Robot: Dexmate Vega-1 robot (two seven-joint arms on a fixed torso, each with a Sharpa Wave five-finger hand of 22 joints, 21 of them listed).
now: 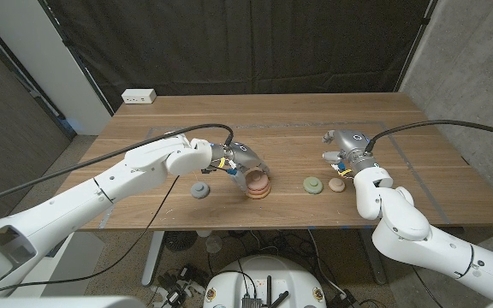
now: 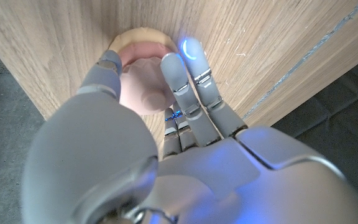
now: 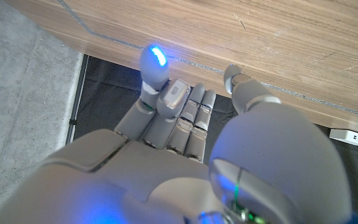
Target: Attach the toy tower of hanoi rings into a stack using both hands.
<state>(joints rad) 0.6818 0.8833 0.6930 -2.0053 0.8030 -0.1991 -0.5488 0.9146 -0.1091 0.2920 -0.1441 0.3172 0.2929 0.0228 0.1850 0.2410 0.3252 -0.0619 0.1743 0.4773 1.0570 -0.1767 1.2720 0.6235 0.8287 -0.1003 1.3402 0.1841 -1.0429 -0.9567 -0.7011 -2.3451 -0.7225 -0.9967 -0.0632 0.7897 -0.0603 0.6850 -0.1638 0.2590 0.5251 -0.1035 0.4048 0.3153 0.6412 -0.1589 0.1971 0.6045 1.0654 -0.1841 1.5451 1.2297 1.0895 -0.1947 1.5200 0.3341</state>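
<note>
Near edge first: grey ring (image 1: 199,190) lies loose on the wooden table (image 1: 281,120), just beside the left forearm, short of the left hand's fingers. Left hand (image 1: 234,160) has its fingers curved over the top of a small stack (image 1: 258,184), a light pink ring on a darker pink one on a tan/orange one. The left wrist view shows the light pink ring (image 2: 143,87) pinched between the thumb and the other fingers (image 2: 180,70), with the darker pink and tan rings (image 2: 140,36) under it, beyond the fingertips; so the left hand holds the light pink ring on the stack.

Green ring (image 1: 313,184) and tan ring (image 1: 336,184) lie side by side between the two hands, just below the right hand's fingers, not touching them. Right hand (image 1: 343,147) hovers near these two and holds nothing; its fingers look loosely bent, fairly narrow. The right wrist view shows the fingers (image 3: 156,68) close together over the table edge, with nothing in them.

Progress, judged: three rings stacked, three loose (grey, green, tan), so roughly halfway.

Views: the head view gives the full layout and the loose rings, while the left wrist view gives the actual pinch contact.

Far: white power strip (image 1: 139,97) at the back edge.
</note>
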